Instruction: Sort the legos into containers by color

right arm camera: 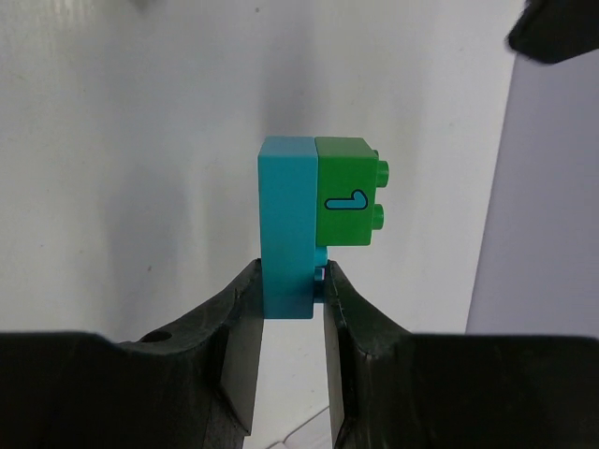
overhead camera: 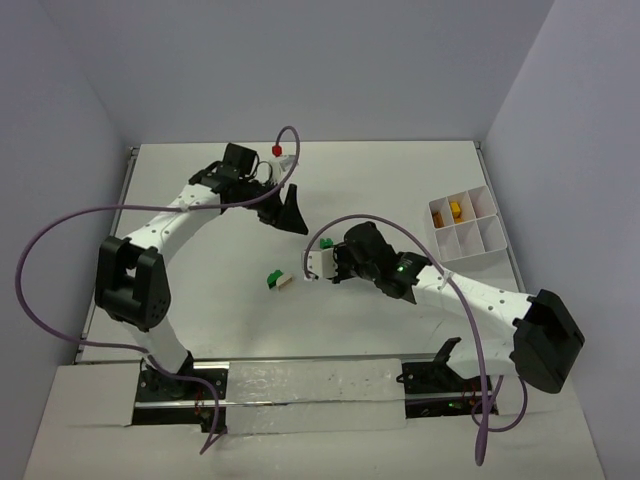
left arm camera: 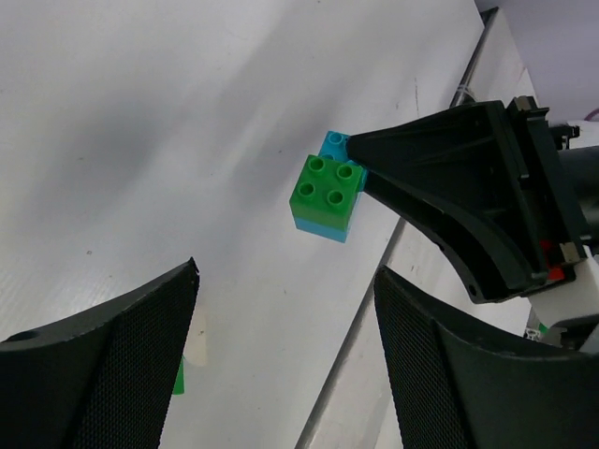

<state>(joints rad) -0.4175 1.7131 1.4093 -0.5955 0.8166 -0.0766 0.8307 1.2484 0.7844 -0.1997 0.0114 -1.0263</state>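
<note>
While right fingers (right arm camera: 239, 337) pinch teal-green legos (right arm camera: 288, 224) | left fingers (left arm camera: 112, 365) wide (empty) | tray (overhead camera: 493, 237) well apart

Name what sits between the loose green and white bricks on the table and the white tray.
In the top view, the right claw, shut on a teal-and-green brick pair, lies between them.

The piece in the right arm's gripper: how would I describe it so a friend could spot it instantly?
Start at the middle of the white table, where the right gripper hangs. Pinched in it is a teal brick with a green brick stuck on. It alone is held; the green and cream bricks nearby lie loose.
</note>
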